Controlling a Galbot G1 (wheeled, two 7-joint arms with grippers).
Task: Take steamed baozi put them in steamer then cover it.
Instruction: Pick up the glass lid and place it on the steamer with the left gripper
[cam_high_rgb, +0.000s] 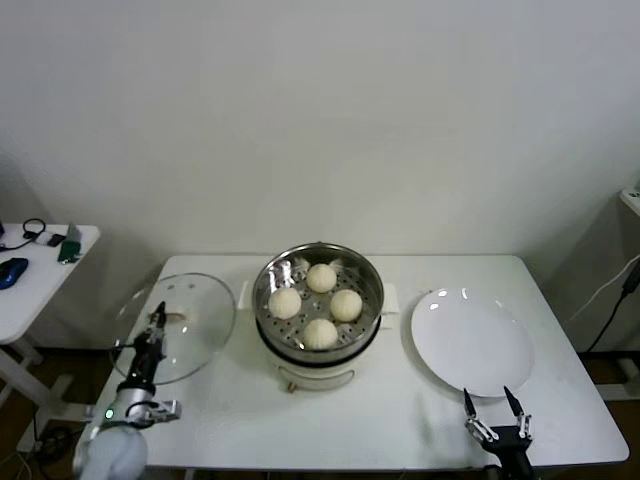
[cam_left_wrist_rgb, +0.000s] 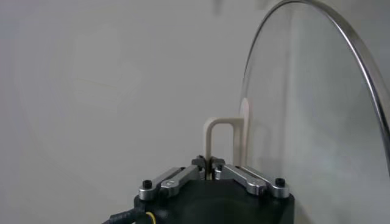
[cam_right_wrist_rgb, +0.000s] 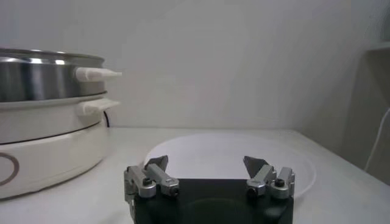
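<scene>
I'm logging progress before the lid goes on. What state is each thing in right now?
Steamed baozi: all four in the steamer tray.
Steamer: uncovered, upright on the table.
Cover: off the pot, at its left, handle gripped.
Left end effector: shut on the cover's handle.
Right end effector: open, holding nothing, near the plate.
Plate: bare, right of the steamer.

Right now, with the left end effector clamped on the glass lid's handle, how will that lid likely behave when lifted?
The lid looks rigid. Held by its narrow handle, the wide disc may swing or tilt. Being glass with a steel rim, it probably just rattles if it lightly knocks the steamer.
</scene>
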